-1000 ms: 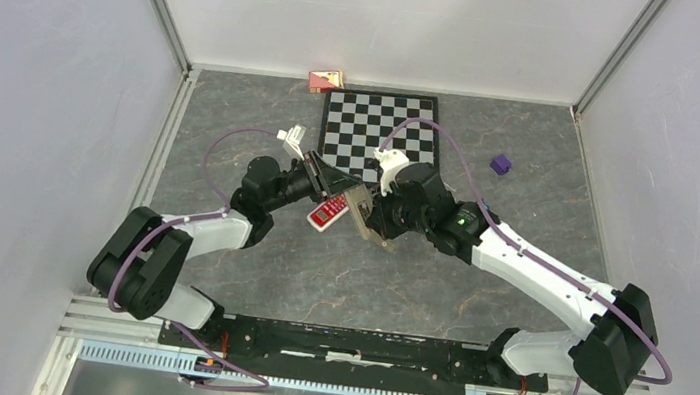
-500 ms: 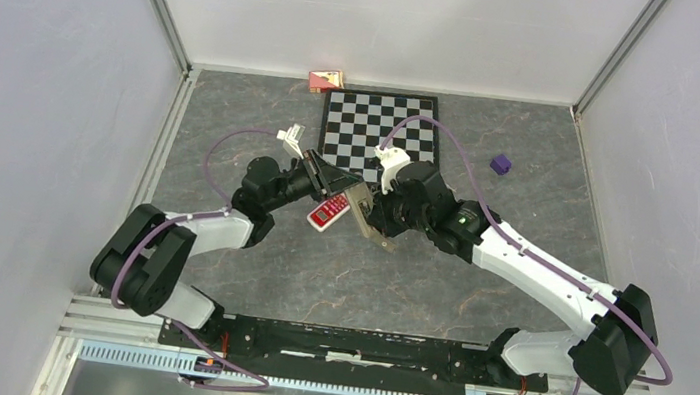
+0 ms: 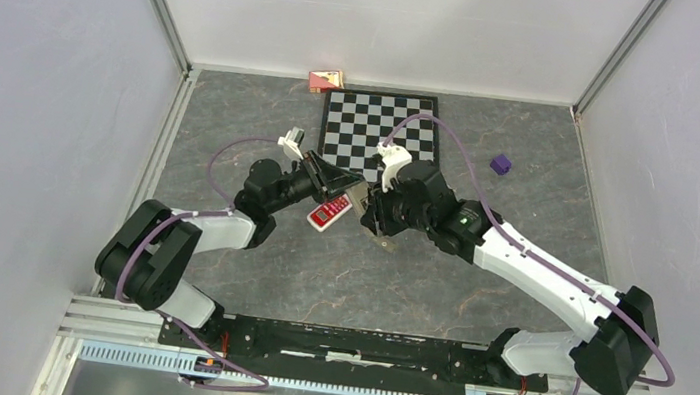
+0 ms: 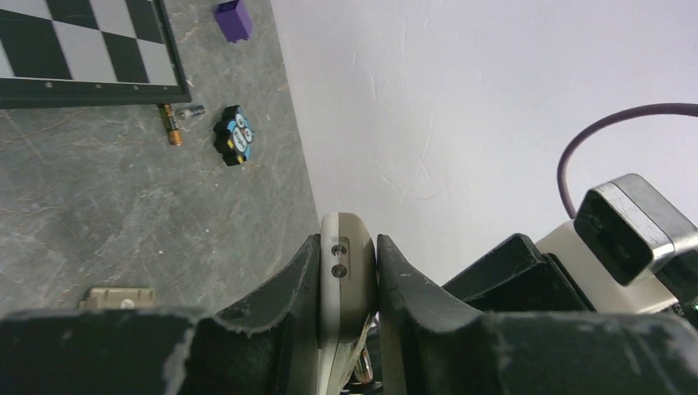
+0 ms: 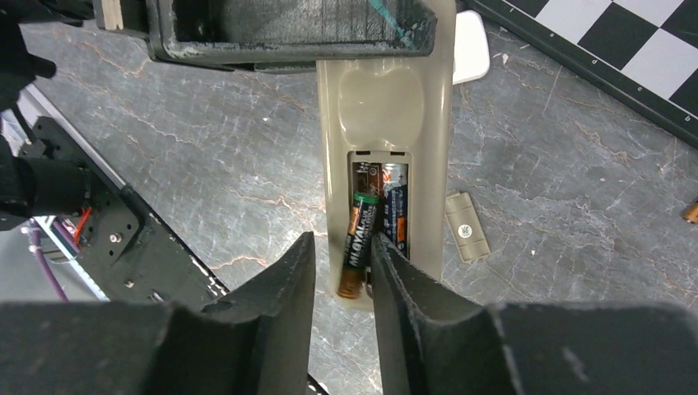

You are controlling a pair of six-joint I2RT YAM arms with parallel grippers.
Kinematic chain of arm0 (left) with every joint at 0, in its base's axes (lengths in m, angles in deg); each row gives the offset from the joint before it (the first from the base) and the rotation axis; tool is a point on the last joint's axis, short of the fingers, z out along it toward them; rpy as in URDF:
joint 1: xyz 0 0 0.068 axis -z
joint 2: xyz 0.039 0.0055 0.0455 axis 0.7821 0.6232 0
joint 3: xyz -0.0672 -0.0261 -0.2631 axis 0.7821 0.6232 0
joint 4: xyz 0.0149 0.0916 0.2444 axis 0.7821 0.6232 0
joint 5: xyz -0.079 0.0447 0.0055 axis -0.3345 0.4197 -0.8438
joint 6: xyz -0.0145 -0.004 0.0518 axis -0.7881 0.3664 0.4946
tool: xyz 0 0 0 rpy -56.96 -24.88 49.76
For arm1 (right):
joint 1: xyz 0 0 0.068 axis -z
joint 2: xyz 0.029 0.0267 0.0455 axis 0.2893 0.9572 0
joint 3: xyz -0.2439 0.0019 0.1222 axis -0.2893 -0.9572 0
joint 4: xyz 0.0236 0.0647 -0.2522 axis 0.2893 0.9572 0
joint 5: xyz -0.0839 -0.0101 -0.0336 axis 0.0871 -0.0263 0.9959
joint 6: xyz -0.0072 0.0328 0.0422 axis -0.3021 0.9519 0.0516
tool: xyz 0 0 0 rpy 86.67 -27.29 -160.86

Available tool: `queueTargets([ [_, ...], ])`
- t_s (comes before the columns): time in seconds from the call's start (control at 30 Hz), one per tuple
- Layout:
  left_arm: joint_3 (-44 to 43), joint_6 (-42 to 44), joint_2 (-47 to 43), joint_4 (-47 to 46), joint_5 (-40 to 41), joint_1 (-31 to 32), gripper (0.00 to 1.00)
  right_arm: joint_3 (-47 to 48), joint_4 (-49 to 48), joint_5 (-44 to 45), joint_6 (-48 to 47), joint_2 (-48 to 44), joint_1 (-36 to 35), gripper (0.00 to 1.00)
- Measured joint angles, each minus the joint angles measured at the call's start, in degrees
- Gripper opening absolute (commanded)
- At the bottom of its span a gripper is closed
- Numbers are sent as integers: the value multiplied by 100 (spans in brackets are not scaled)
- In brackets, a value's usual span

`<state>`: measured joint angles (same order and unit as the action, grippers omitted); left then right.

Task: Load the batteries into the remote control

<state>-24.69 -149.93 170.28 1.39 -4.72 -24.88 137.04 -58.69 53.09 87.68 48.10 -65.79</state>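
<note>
The slim black cylindrical battery with the green band lies right between the fingers of my right gripper. Its long axis runs along the beige plastic remote control, slightly askew beside the silver-blue cell in the compartment. That claw stands narrowly parted, wider than the battery, though I can't tell if a pad touches it, and my left gripper clamps the remote's end

top: overhead, far | wrists: close, along fingers | shared: remote control
</note>
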Motion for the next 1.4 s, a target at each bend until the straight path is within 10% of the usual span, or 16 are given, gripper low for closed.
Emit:
queueTargets([
  [0.8,-28,-837,-195,-195,20,57,2,-435,-748,1158,1147,-1825,243,97],
  [1.4,-269,-1950,-826,-162,811,90,2,-3123,-4028,1036,3928,-3082,267,85],
])
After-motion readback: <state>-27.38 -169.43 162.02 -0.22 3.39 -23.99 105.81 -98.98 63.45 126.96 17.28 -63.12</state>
